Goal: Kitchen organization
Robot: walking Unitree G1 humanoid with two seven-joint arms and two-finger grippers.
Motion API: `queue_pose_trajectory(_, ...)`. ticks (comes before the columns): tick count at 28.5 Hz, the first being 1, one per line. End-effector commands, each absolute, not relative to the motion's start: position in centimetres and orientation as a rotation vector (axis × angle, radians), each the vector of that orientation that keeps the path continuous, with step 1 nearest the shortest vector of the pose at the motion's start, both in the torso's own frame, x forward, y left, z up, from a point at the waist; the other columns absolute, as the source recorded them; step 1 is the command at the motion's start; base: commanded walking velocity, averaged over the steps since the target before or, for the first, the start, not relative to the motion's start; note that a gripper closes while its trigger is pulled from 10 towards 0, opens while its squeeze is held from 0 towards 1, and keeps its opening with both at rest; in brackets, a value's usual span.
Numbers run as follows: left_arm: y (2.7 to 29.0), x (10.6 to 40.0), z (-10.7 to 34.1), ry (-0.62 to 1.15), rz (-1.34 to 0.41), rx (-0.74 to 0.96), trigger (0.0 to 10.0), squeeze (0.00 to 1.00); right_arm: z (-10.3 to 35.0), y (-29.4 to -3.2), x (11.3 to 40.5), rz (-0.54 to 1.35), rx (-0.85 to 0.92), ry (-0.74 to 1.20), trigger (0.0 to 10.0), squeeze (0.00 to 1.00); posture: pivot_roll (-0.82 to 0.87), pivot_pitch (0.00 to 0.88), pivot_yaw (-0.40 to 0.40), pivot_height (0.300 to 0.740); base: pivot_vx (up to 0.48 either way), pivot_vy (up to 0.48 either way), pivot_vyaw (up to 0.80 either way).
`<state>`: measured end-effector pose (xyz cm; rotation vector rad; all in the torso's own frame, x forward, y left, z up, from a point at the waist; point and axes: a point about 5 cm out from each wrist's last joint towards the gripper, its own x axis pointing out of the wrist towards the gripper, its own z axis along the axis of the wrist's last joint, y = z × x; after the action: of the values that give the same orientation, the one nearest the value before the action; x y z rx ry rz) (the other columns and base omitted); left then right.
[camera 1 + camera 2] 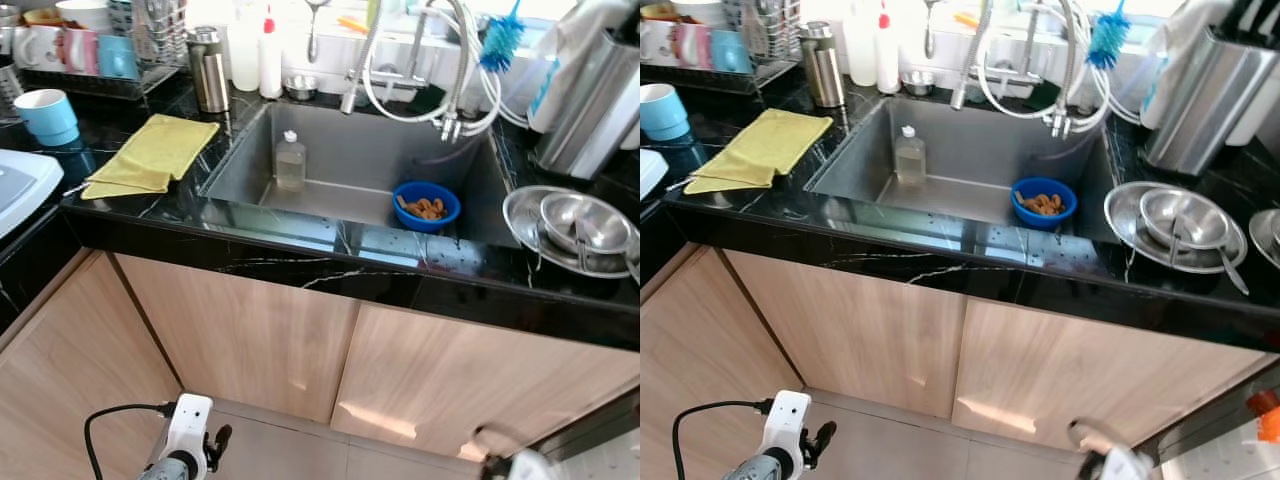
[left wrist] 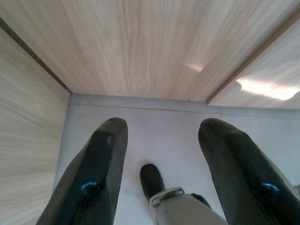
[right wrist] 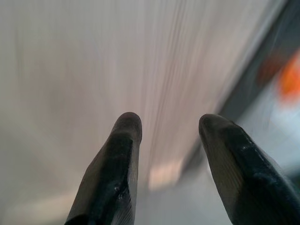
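The sink [image 1: 350,150], a steel basin set into the black marble counter [image 1: 300,250], holds a clear soap bottle [image 1: 290,160] standing upright, long axis vertical and cap pointing up, near its left wall, and a blue bowl of food scraps [image 1: 426,206] at its front right corner. No tidying step appears begun: the left gripper [image 2: 161,154] and the right gripper [image 3: 171,150] both hang low before the wooden cabinet doors [image 1: 260,340] with fingers spread apart and empty. The next move probably calls for raising one arm over the counter edge toward the sink, clear of the stacked steel plates [image 1: 570,230] on the right and the yellow cloth [image 1: 155,150] on the left.
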<state>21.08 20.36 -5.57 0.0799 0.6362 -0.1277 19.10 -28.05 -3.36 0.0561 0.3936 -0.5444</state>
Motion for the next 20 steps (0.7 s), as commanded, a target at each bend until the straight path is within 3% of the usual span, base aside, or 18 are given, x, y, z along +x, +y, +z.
queue_pose_trajectory(1, 20.4, 20.7, -5.7, 0.630, -0.117, 0.063, 10.0, 0.00, -4.1, -27.2, 18.4, -0.545, 0.078, 0.422, 10.0, 0.00, 0.12, 0.069, -0.077, 0.740, 0.000, 0.000, 0.00)
queue_pose_trajectory(15, 20.2, 20.9, -5.4, 0.592, -0.124, 0.048, 10.0, 0.00, -3.2, -28.0, 19.4, -0.554, 0.092, 0.380, 10.0, 0.00, 0.12, 0.073, -0.076, 0.740, 0.000, 0.000, 0.00)
queue_pose_trajectory(16, 19.2, 24.0, -3.7, 0.521, -0.132, 0.063, 10.0, 0.00, -3.1, -28.0, 19.4, -0.550, 0.076, 0.370, 10.0, 0.00, 0.12, 0.073, -0.077, 0.740, 0.000, 0.000, 0.00)
queue_pose_trajectory(17, 19.2, 24.0, -3.7, 0.521, -0.132, 0.063, 10.0, 0.00, -3.1, -28.0, 19.4, -0.550, 0.076, 0.370, 10.0, 0.00, 0.12, 0.073, -0.077, 0.740, 0.000, 0.000, 0.00)
queue_pose_trajectory(19, 17.1, 29.8, 0.7, 0.375, -0.156, 0.084, 10.0, 0.00, -2.9, -28.0, 19.4, -0.537, 0.055, 0.345, 10.0, 0.00, 0.12, 0.074, -0.076, 0.740, 0.000, 0.000, 0.00)
queue_pose_trajectory(20, 17.1, 29.8, 0.7, 0.375, -0.156, 0.084, 10.0, 0.00, -2.9, -28.0, 19.4, -0.537, 0.055, 0.345, 10.0, 0.00, 0.12, 0.074, -0.076, 0.740, 0.000, 0.000, 0.00)
